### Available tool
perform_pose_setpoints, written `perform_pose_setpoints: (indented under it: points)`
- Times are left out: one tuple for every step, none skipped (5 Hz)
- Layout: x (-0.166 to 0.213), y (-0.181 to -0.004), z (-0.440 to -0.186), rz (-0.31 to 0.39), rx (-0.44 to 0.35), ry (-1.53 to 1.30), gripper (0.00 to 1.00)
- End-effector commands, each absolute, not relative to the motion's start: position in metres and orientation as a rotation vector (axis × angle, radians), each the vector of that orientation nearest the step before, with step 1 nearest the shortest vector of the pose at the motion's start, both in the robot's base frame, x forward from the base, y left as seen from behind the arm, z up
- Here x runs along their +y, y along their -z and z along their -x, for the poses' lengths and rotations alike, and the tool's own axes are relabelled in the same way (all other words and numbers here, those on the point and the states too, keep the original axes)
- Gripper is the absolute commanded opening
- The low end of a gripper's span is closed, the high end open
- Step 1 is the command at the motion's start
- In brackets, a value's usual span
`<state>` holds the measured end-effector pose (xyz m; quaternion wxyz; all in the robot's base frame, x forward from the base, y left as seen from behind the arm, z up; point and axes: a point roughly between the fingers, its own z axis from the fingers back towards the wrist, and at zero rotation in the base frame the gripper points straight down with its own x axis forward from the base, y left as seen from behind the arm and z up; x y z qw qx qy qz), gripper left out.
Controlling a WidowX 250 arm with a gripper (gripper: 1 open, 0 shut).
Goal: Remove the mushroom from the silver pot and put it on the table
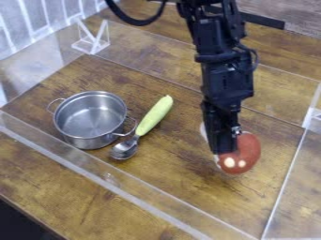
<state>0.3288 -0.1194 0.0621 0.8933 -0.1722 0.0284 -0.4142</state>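
The single black robot arm (216, 37) enters at the top edge of the view and reaches down toward the lower right in a long, nearly straight line. Its upper links are bulky and dark. Below them the wrist (226, 89) is a blocky black section, tipped steeply downward. At the end, the black claw (227, 148) points down at a steep slant, leaning a little to the right. Its fingers are drawn together, pinched on the red-brown spotted toy mushroom (239, 156), which sits right at the fingertips. The fingertips are dark and somewhat blurred, so exactly where they press on it is hard to tell.
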Motion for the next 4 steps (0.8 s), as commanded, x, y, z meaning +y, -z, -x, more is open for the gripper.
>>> perform_pose_setpoints:
  points:
    - [-0.106, -0.085, -0.347, 0.334, 0.002, 0.899, 0.0]
    - [-0.094, -0.092, -0.353, 0.33, 0.002, 0.851, 0.0]
    - [-0.084, -0.094, -0.359, 0.331, -0.001, 0.798, 0.0]
    - [-0.087, -0.081, -0.361, 0.343, 0.01, 0.804, 0.0]
